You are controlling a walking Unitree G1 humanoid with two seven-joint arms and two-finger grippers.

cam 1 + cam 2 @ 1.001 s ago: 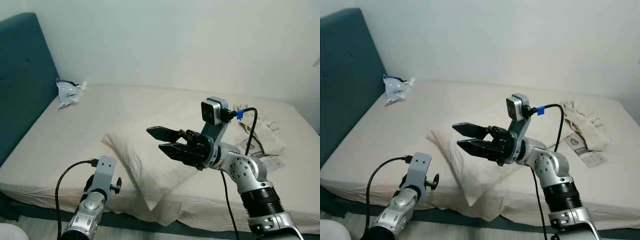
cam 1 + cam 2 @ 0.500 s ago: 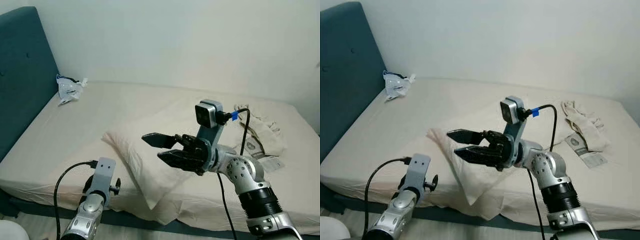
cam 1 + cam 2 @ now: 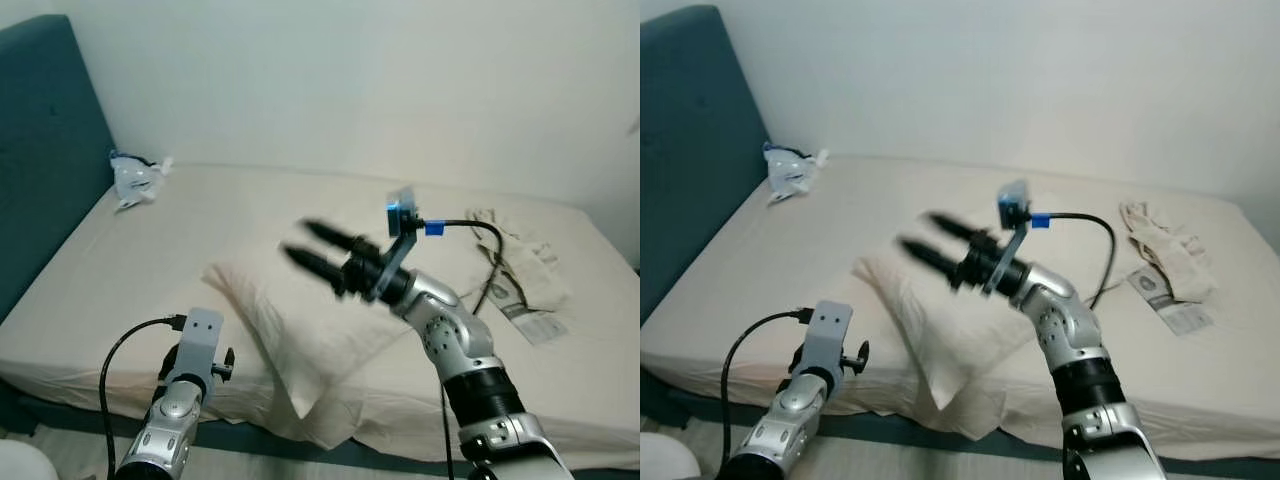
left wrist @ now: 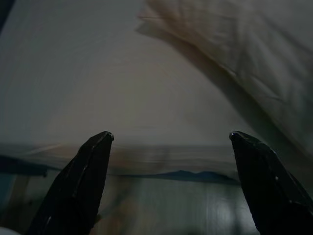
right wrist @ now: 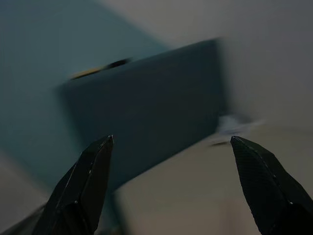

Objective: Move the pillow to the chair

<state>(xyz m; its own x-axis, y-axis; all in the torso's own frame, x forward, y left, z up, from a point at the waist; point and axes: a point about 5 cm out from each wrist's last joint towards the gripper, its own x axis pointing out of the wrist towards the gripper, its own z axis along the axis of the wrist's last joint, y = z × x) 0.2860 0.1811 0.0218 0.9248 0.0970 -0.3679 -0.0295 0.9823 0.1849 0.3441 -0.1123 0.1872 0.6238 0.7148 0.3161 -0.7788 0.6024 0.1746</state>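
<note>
From my station I see the pillow (image 3: 300, 325) lying on the bed (image 3: 140, 270), near its front edge, one corner hanging over toward me. My right gripper (image 3: 312, 246) is raised above the pillow, not touching it, its two black fingers spread apart with nothing between them; the picture there is smeared, so I cannot place the tips finely. Its wrist view looks across at the teal headboard (image 5: 146, 103) and the pale wall. My left gripper (image 4: 171, 139) sits low by the bed's front edge, fingers wide and empty, with the mattress edge and the pillow's side ahead of it; from the head camera I see its silver arm (image 3: 180, 395) beside the pillow's near corner. A crumpled plastic bag (image 3: 135, 182) lies by the headboard, and a folded cloth (image 3: 525, 262) with papers (image 3: 535, 322) rests at the far right of the bed.
</note>
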